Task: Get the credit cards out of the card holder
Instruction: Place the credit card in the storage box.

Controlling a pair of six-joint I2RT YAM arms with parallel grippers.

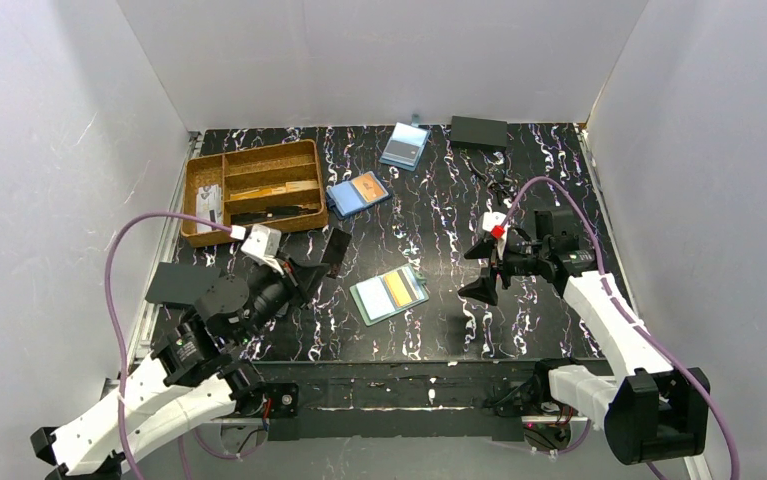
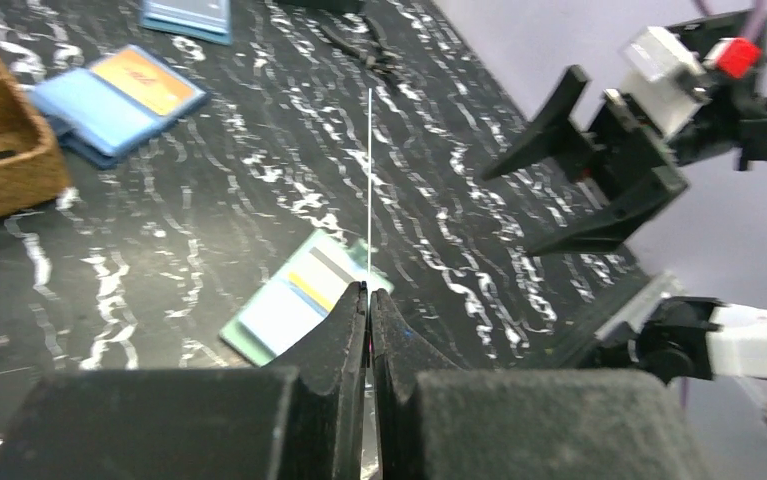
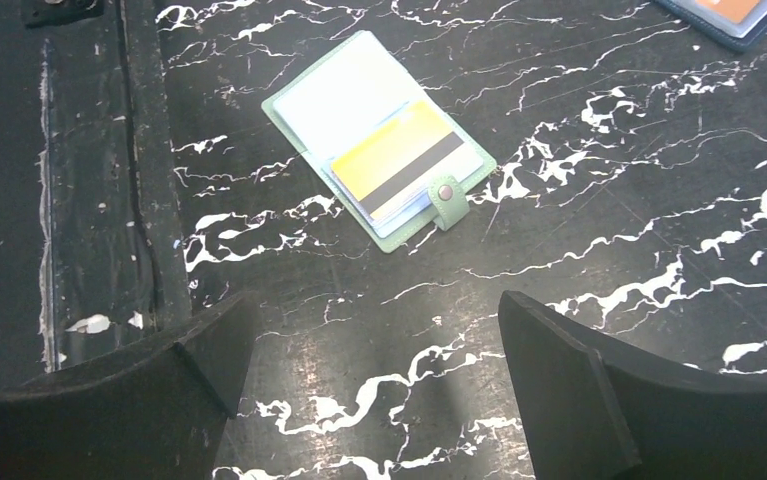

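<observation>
Pinching one card, left pincer sits clamped; right pincer gapes near one card holder.

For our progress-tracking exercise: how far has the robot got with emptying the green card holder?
Done: the card holder lies open on the table. In hand: the left gripper is shut on a thin card, seen edge-on, apparently out of the holder. Left: a yellow card and others beneath it sit in the holder; the right gripper hangs open beside it, holding nothing.
</observation>
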